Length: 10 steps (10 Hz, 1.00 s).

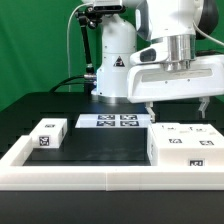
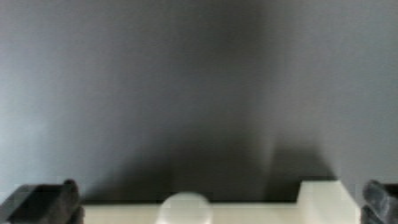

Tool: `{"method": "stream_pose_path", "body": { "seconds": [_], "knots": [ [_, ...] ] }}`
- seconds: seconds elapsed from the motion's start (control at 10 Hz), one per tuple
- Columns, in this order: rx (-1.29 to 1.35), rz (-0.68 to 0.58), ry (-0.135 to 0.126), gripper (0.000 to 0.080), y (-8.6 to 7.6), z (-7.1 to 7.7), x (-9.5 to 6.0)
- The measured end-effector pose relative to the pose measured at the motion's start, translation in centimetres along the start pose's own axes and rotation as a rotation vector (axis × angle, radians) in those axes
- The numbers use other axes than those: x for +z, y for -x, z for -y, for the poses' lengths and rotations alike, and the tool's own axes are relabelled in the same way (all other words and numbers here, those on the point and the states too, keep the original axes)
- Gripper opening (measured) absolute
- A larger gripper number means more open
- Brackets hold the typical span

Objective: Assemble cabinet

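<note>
Assembly looks barely begun: the hand [image 1: 177,108] hangs spread wide and empty just above the cabinet body [image 1: 185,145] on the exterior view's right of the table [image 1: 100,145], while a small block [image 1: 47,133] lies well apart, not yet fitted.

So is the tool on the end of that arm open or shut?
Open. In the exterior view the tool has its two fingers spread wide apart above the large white box body, with nothing held between them.
</note>
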<state>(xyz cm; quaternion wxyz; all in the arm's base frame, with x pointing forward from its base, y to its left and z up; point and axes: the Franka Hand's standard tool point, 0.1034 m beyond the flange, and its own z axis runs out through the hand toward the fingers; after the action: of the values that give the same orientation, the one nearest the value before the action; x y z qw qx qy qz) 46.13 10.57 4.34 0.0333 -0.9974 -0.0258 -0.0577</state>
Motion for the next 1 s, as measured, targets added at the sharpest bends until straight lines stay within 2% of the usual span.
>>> {"method": "stream_pose_path", "body": {
  "seconds": [0.1,0.2,0.3,0.4,0.7,0.9,1.0],
  "knots": [
    [-0.032,0.005,0.018,0.0796,-0.3,0.2,0.5],
    [-0.053,0.006,0.039,0.0796,-0.3,-0.7,1.0],
    [-0.09,-0.003,0.047,0.0796,-0.5,-1.8,1.3],
    [-0.089,-0.02,0.048,0.0796,-0.9,-2.7,1.6],
    [-0.088,-0.019,0.048,0.0796,-0.9,-2.7,1.6],
    [-0.084,-0.026,0.045,0.0796,-1.5,-2.1,1.6],
    [-0.087,-0.04,0.046,0.0796,-1.7,-2.2,2.2]
  ]
}}
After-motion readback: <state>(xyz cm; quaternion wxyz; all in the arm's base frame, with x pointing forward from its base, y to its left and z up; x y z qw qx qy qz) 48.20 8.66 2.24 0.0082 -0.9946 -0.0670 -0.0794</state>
